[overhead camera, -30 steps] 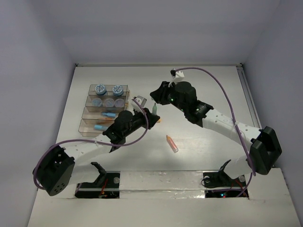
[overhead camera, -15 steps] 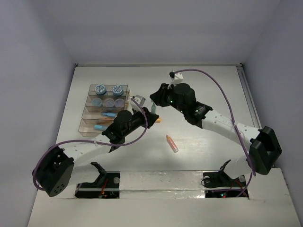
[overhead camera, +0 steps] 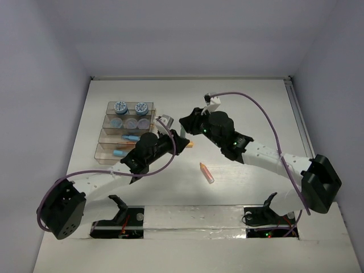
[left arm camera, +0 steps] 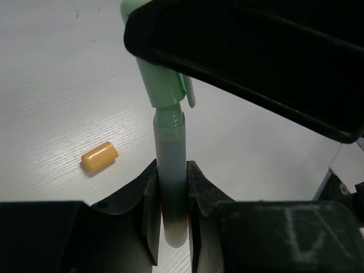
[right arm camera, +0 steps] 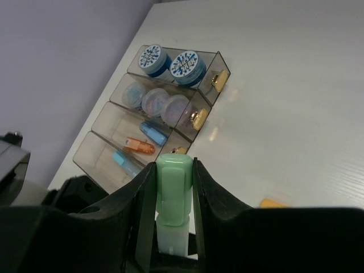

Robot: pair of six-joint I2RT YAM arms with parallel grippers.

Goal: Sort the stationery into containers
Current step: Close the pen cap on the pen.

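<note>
A green pen is held between both grippers above the table. My left gripper (left arm camera: 170,177) is shut on its grey-green barrel (left arm camera: 169,148). My right gripper (right arm camera: 172,170) is shut on its light green cap (right arm camera: 173,185), which sits over the barrel's end. In the top view the two grippers (overhead camera: 182,140) (overhead camera: 185,128) meet just right of the containers (overhead camera: 105,154). These stepped brown-tinted trays (right arm camera: 205,57) hold two patterned jars (right arm camera: 153,58), paler jars (right arm camera: 156,102), and blue and orange pens (right arm camera: 139,146).
A loose orange cap (left arm camera: 99,157) lies on the table under the grippers. A pink-orange pen (overhead camera: 206,172) lies to the right of them, nearer the front. The trays stand at the left of the table.
The right gripper has come down and left onto the left gripper, closing the gap between them. The left gripper has edged slightly left.
</note>
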